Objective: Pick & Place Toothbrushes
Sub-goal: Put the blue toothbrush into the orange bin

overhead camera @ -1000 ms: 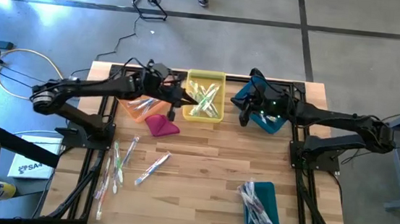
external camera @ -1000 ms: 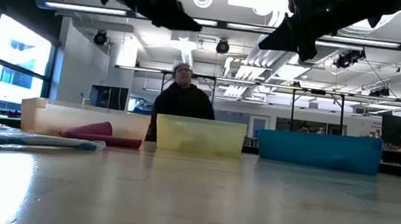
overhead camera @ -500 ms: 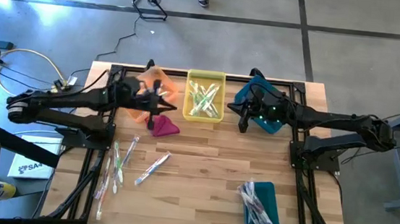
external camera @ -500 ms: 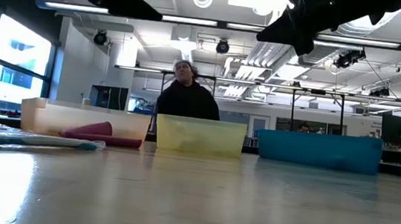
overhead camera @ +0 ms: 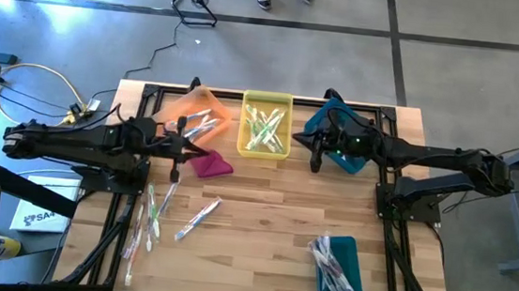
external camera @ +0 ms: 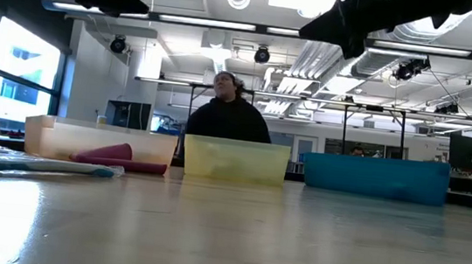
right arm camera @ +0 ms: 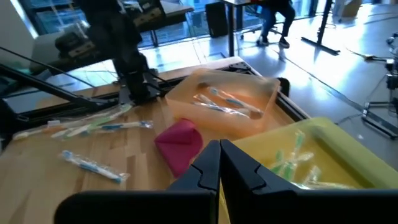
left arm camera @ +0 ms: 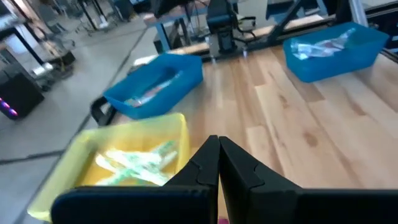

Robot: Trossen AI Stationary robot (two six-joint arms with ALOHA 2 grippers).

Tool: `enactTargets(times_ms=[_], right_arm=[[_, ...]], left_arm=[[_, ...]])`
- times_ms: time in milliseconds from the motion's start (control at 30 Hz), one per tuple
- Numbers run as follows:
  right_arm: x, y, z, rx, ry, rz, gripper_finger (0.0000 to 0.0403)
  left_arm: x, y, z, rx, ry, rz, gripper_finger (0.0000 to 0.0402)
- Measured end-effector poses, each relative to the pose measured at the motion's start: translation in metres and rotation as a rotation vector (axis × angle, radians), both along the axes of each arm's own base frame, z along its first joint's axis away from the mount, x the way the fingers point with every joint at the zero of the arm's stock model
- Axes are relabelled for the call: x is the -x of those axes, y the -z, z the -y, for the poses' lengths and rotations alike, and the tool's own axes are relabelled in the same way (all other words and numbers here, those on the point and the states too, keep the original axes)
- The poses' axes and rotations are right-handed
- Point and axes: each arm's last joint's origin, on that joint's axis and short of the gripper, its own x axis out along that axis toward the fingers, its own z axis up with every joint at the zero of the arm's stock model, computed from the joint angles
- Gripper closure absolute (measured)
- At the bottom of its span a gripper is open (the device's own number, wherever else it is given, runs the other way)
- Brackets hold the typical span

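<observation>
Loose toothbrushes point(overhead camera: 155, 214) lie flat on the table's near-left part, and another point(overhead camera: 198, 217) lies beside them. More fill the orange bin point(overhead camera: 191, 119), the yellow bin point(overhead camera: 265, 125), the far teal bin point(overhead camera: 337, 141) and the near teal bin point(overhead camera: 337, 265). My left gripper point(overhead camera: 179, 157) hangs shut and empty above the table, just left of the magenta cloth point(overhead camera: 211, 165) and near the orange bin. Its shut fingers point(left arm camera: 219, 149) point toward the yellow bin point(left arm camera: 118, 165). My right gripper point(overhead camera: 315, 160) hovers shut and empty between the yellow bin and the far teal bin.
The three far bins stand in a row along the far edge, as the low view shows around the yellow bin point(external camera: 235, 160). A person point(external camera: 229, 114) stands behind the table. Bare wood lies in the table's middle, between the loose toothbrushes and the near teal bin.
My left gripper has drawn back from the yellow bin's near-left corner toward the table's left and near side, passing the orange bin and ending left of the magenta cloth. My right arm has kept nearly still. The person behind the table has shifted slightly.
</observation>
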Motion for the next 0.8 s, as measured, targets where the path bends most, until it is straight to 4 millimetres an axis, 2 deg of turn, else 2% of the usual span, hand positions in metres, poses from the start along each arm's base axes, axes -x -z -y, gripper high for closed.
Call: enactTargets(times_ms=[367,800], right_arm=[[-0.002,-0.001,-0.002,-0.012,-0.070,0.020,0.0401],[-0.001,0.001,-0.002,-0.011,-0.064,-0.002,0.0401]], left_arm=[[0.002,0.010,0.018,0.121,0.008,-0.100,0.0399],[0.015,0.036,0.033,0.621,-0.132,-0.366,0.0399]])
